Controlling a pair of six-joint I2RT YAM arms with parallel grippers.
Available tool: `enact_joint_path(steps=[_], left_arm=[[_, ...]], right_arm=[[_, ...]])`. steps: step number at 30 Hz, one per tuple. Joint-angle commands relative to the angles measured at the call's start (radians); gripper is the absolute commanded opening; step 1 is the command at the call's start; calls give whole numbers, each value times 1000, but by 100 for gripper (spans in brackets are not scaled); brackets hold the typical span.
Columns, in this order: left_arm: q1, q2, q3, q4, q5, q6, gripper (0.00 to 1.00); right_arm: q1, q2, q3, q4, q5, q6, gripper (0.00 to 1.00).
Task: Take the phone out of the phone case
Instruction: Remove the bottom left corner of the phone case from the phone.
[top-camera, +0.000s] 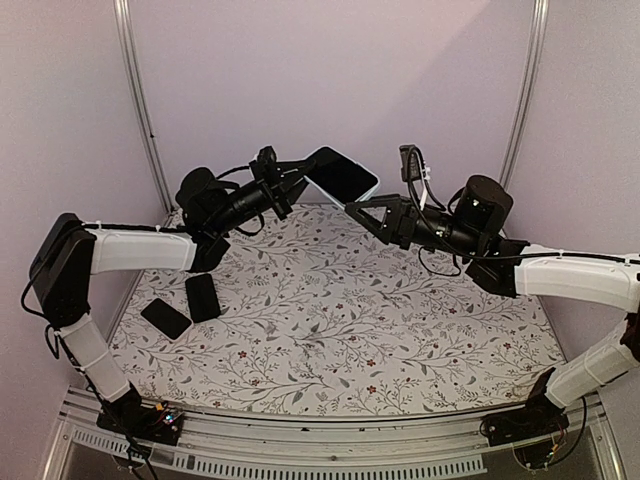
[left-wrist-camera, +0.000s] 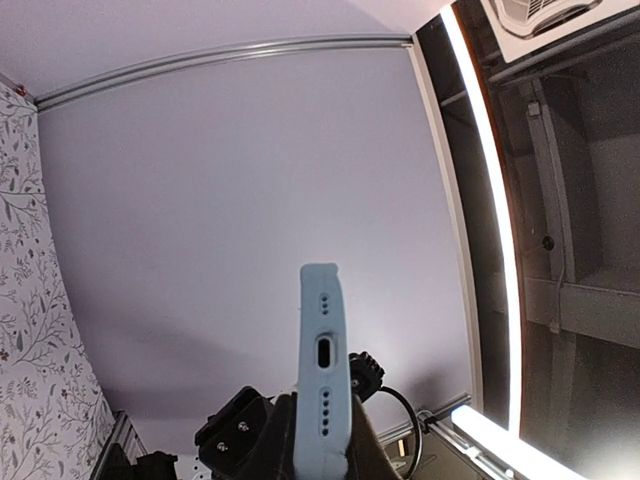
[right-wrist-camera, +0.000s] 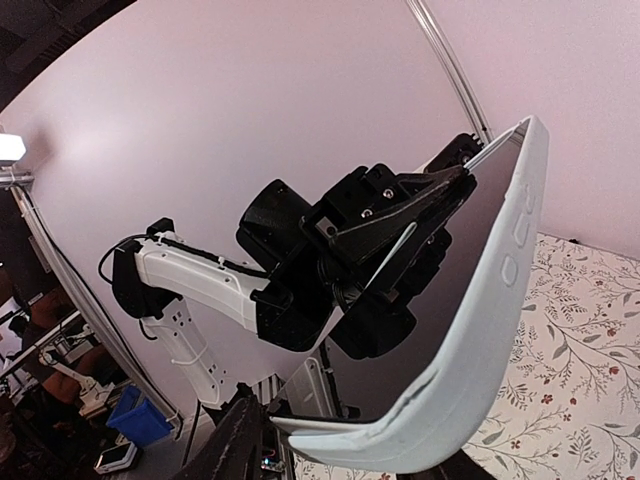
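Well to the lower left of the phone case (top-camera: 374, 186), two dark flat slabs (top-camera: 166, 318) (top-camera: 203, 297) lie side by side on the flower-patterned table (top-camera: 330, 340); they look like phones or cases, but which cannot be told.

Left of the phone case, the left arm (top-camera: 130, 248) reaches up and inward from the table's near edge. The left gripper (top-camera: 298, 178) has its fingers closed narrowly on the case's left end and holds it in the air above the far part of the table. In the left wrist view the case shows edge-on and upright. It is pale blue, with the charging port and two rows of small holes facing the camera, and the dark fingers (left-wrist-camera: 285, 445) press it from both sides at the bottom of the picture.

The phone (top-camera: 340, 172) sits in the phone case, its dark screen turned toward the top camera. In the right wrist view a thin gap shows between screen and pale rim at the lower corner.

Just below and right of the phone case, the right gripper (top-camera: 354, 206) meets that lower corner with its tips. Its fingers (right-wrist-camera: 232, 440) stand partly apart with the case's bottom edge between them. Whether they pinch the edge cannot be told.

Right of the phone case, the right arm (top-camera: 570, 275) stretches in from the table's right side.
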Motion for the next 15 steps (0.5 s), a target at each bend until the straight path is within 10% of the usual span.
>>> enact_joint_path(steps=[1, 15], left_arm=[[-10, -48, 6, 53, -17, -17, 0], [-11, -41, 11, 53, -18, -31, 0]], right_arm=[[6, 8, -2, 17, 4, -18, 46], [-2, 2, 0, -23, 43, -43, 45]])
